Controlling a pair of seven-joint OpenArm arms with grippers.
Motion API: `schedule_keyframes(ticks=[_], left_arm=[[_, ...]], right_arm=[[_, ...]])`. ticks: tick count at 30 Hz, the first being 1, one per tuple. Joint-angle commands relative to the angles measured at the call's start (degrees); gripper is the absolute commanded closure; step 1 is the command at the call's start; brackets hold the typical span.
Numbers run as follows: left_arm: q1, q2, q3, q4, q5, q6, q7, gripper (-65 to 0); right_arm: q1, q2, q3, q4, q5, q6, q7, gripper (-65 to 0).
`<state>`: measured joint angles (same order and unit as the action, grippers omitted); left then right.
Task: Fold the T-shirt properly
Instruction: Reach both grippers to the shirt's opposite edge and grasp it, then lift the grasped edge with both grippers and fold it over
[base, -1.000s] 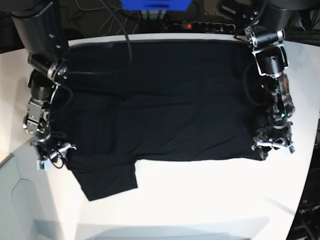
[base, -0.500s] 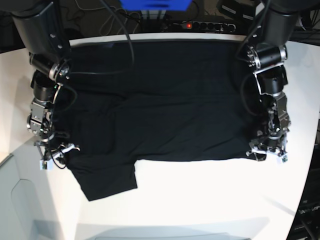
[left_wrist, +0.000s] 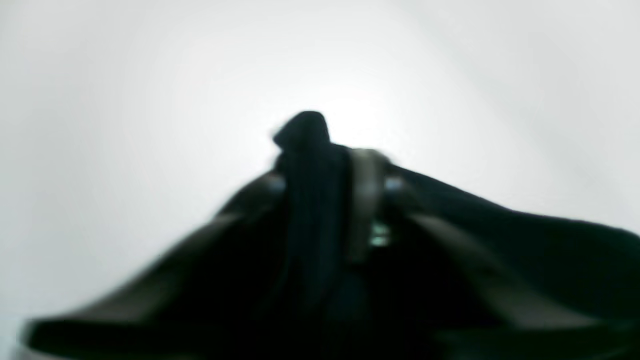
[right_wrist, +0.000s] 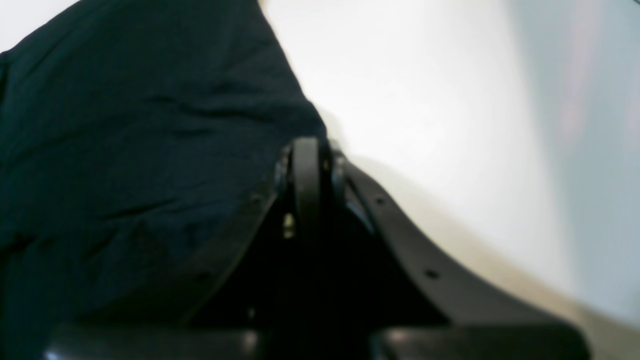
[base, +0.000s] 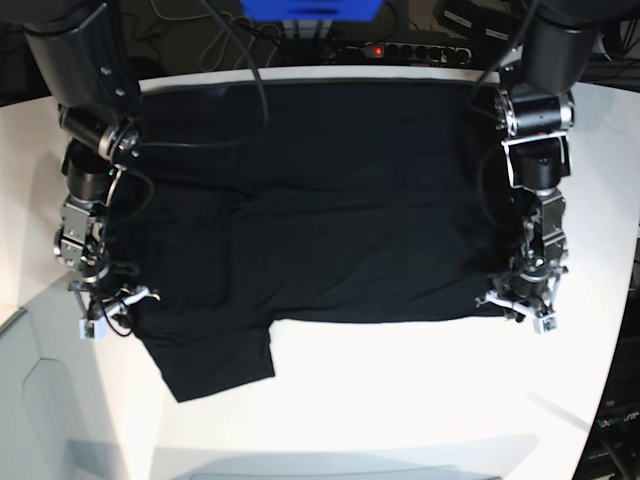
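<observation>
Two grippers sat at opposite side edges of the black T-shirt (base: 320, 200), which lay spread across the white table (base: 400, 400) with one sleeve hanging out toward 7 o'clock. The left gripper (base: 520, 305), at about 4 o'clock of the cloth, was closing on a pinch of black fabric, which stood up between its fingers (left_wrist: 367, 195) in the left wrist view. The right gripper (base: 100, 318), near 8 o'clock, had its jaws drawn together on the black fabric. No readable writing or label showed anywhere.
</observation>
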<state>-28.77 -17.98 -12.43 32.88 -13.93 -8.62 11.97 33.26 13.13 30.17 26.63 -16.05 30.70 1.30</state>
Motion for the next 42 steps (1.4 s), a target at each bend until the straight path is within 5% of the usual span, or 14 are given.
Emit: schedule_keyframes(ticks=[1, 3, 9, 17, 21, 30, 35, 42], left_arm=[[-1.16, -0.53, -0.01, 0.39, -0.26, -0.21, 0.74, -5.9], [-1.16, -0.53, -0.01, 0.39, -0.18, -0.12, 0.82, 0.0], [-0.02, -0.53, -0.1, 2.85, -0.7, -0.12, 1.35, 0.0], [11.94, -0.53, -0.98, 24.65, -0.79, 0.31, 4.08, 0.0], [17.39, 1.49, -8.98, 34.33, -0.79, -0.12, 8.56, 0.0], [24.6, 2.9, -16.45, 50.06, -0.79, -0.21, 15.95, 0.0], [30.84, 2.99, -16.45, 59.2, -0.79, -0.21, 18.06, 0.0], [41.39, 7.38, -22.17, 66.85, -0.79, -0.3, 17.7, 0.0]], right_arm=[[0.72, 0.28, -0.15, 0.31, -0.52, -0.5, -1.52, 0.0], [0.72, 0.28, -0.15, 0.66, -0.52, -0.5, -1.52, 0.0], [0.72, 0.02, 0.38, 5.32, -0.25, -0.24, -1.43, 0.0], [-6.4, -3.23, 0.46, 22.11, -0.17, 2.4, -1.52, 0.0], [-11.15, -4.47, 0.29, 31.61, 2.74, 3.63, -1.7, 0.0], [-22.66, -4.2, -0.06, 54.55, 15.39, 4.33, -15.32, 0.0], [-29.87, -4.64, 0.02, 62.29, 15.57, 9.26, -16.11, 0.0], [-38.57, -4.38, 0.46, 65.81, 15.75, 9.3, -15.5, 0.0]])
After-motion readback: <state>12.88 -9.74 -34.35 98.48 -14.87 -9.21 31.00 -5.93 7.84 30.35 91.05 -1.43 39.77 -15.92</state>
